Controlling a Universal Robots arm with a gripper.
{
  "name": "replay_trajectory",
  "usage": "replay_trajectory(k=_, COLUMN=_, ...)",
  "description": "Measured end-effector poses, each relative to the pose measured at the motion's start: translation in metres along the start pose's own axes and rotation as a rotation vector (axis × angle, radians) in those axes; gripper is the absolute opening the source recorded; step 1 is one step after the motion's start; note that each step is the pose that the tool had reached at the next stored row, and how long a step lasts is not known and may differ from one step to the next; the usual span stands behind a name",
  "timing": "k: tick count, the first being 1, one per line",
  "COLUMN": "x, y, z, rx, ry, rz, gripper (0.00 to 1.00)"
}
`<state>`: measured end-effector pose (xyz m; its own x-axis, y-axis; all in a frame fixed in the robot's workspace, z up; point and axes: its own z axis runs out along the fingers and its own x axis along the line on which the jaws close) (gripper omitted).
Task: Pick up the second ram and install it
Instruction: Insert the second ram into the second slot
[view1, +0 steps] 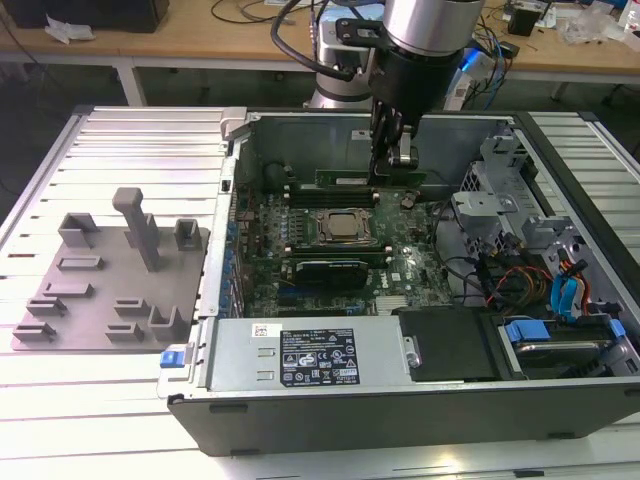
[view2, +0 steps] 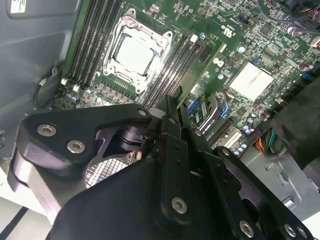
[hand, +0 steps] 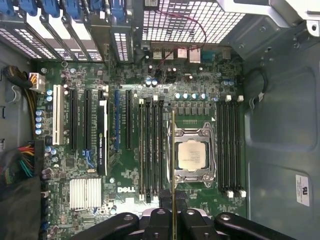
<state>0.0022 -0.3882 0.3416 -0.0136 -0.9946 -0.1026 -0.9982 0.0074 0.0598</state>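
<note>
The gripper (hand: 173, 200) is clamped on the memory stick (hand: 173, 150), which in the first wrist view shows edge-on as a thin line above the motherboard (hand: 125, 200) inside the open computer case (view1: 400, 420). That line runs between the nearest bank of memory slots (hand: 152, 145) and the metal frame of the processor socket (hand: 192, 155), not plainly over one slot. The risk, as I judge it, is a descent slightly off line. The stick's lower edge could then land on the socket frame or a slot wall, and pressing could bend it or twist it in the grip. A slight tilt would seat one end only. Whether the slot latches are open I cannot tell.
</note>
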Motion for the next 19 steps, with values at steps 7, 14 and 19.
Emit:
replay_trajectory(k=7, x=0.0016, y=-0.0007, z=0.0128, rx=0.0, ry=0.0001, rz=0.0, gripper=0.11)
replay_trajectory(k=14, x=0.0029, y=-0.0013, z=0.0226, rx=0.0, ry=0.0002, rz=0.0, gripper=0.11)
replay_trajectory(k=19, x=0.0036, y=-0.0017, z=0.0283, rx=0.0, ry=0.0001, rz=0.0, gripper=0.11)
